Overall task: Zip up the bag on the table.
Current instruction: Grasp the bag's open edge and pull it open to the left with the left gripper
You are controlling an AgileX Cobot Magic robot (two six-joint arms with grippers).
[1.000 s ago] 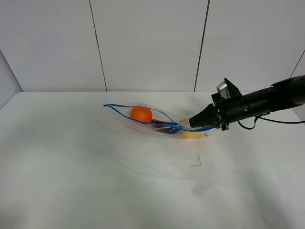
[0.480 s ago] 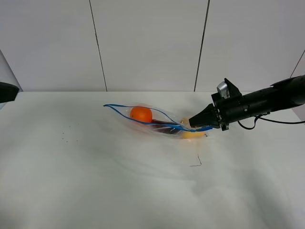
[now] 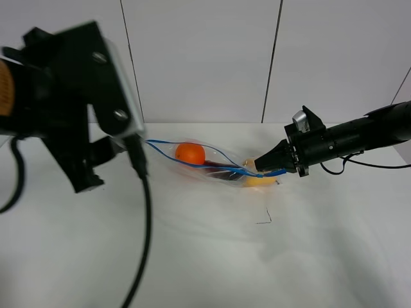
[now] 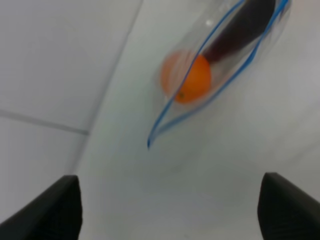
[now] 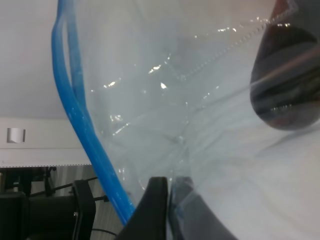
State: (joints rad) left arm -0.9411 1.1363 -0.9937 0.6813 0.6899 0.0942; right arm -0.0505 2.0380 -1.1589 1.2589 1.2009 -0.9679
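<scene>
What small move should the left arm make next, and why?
Probably lower the left gripper, its jaws open, onto the free end of the blue zipper strip. The mouth of the bag gapes, and the right gripper pinches the other end.

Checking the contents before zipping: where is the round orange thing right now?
In the high view the round orange thing sits inside the bag, in its left half, away from the right pincer pinching the other end.
</scene>
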